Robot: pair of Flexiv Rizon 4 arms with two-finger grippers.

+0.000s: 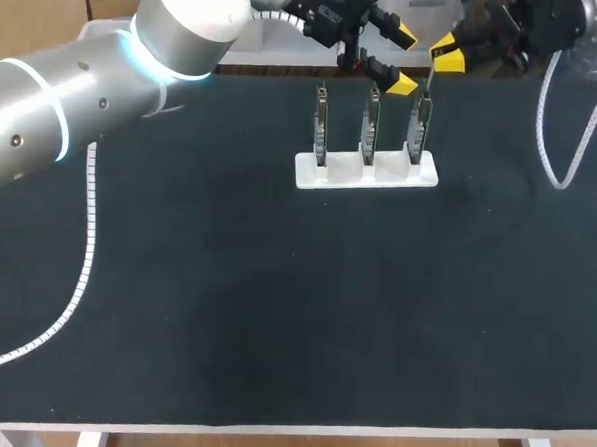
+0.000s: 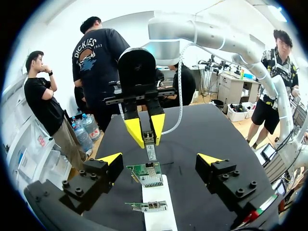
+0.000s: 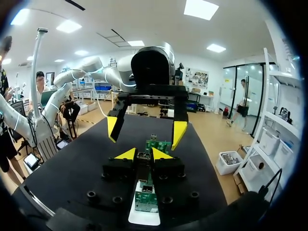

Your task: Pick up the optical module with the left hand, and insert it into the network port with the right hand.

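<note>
1. The right gripper (image 2: 146,129) hangs over the far end of the rack. Its two yellow-tipped fingers are pressed close together from two sides on a small, slim silver optical module (image 2: 150,150), which points straight down.
2. The module's lower end sits just above the metal network port (image 2: 153,167) on the top edge of an upright green circuit board (image 2: 146,174). Whether the two touch cannot be told.
3. In the head view this is the rightmost board (image 1: 419,130) of three. All three stand upright in a row in a white rectangular plastic base (image 1: 366,173).
4. The left gripper (image 2: 160,159) has its fingers spread wide and holds nothing. It is near the right gripper, on the other side of the same board.
5. In the right wrist view the left gripper's yellow tips (image 3: 179,132) flank the green board just beyond the right gripper's own closed tips (image 3: 143,154).
6. In the head view the left arm (image 1: 85,102) comes in from the left and reaches past the middle. Its gripper is above the rack between the middle and right boards.
7. The rack stands on a black cloth-covered table (image 1: 224,300), toward its far edge.
</note>
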